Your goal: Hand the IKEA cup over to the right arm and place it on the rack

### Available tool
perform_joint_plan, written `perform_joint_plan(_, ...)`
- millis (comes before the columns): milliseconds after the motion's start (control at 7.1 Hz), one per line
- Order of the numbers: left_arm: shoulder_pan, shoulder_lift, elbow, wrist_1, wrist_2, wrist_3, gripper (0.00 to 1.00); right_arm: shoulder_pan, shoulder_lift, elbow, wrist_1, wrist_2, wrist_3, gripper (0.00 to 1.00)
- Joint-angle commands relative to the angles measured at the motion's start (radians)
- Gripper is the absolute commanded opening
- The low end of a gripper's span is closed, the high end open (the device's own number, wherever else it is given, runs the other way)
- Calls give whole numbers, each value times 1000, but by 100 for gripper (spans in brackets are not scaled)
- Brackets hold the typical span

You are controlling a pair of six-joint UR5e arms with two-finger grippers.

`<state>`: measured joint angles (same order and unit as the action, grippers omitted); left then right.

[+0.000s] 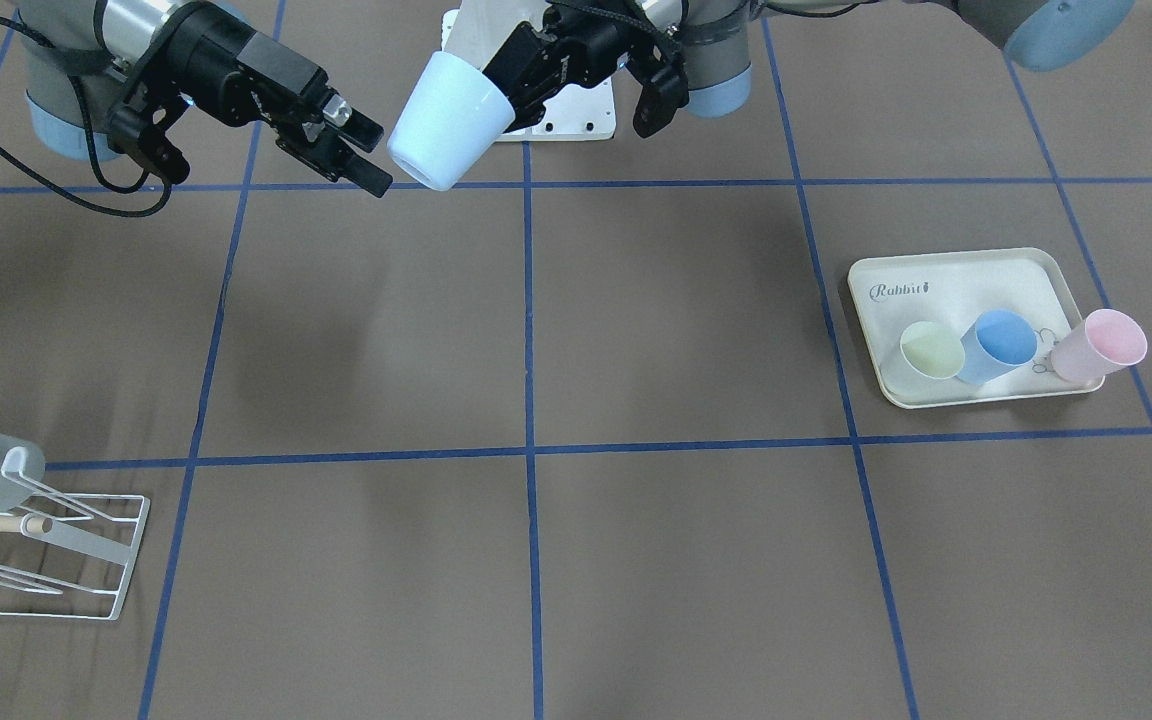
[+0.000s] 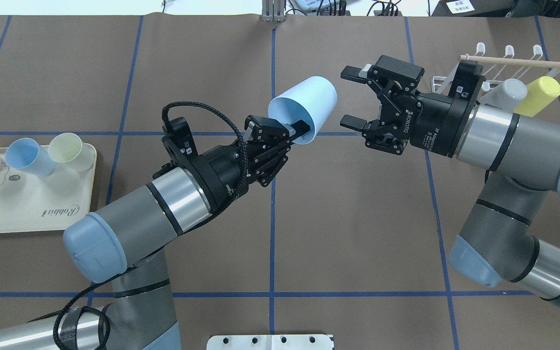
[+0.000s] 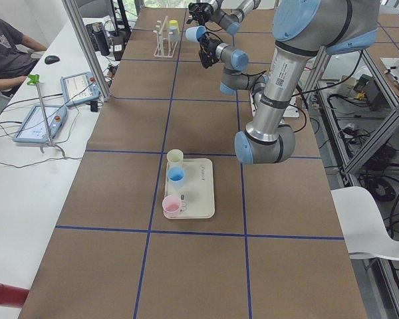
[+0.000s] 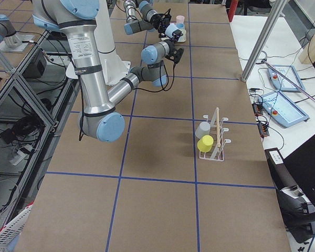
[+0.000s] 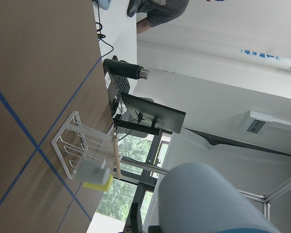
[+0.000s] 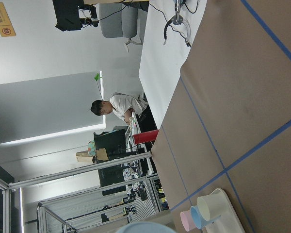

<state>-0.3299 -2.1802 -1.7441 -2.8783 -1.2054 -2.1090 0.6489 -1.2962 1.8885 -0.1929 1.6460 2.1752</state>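
You see the left gripper [image 2: 300,129] reaching out above the table, clamped on the rim of the pale blue cup [image 2: 305,108], one finger inside, cup base pointing at the right gripper [image 2: 352,97], its jaws spread wide just beside that base, rack [image 2: 479,47] behind its wrist.

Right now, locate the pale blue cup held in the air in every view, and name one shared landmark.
Front-facing: cup at top, left of centre.
Overhead: cup in upper middle.
Left side: cup tiny, far top.
Right side: cup tiny, far top.
Left wrist: cup large, bottom right.
Right wrist: cup a sliver at bottom edge.
Landmark: white rack, absent only from right wrist view.
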Motion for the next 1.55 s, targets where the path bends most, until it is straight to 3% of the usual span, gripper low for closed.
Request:
perform_joint_plan(0, 9, -26, 34, 1, 3, 1, 0, 0, 0, -2, 1, 0, 0, 100)
perform_joint_plan(1409, 34, -85, 80, 2, 26, 3, 0, -5, 0, -2, 1, 0, -2, 100)
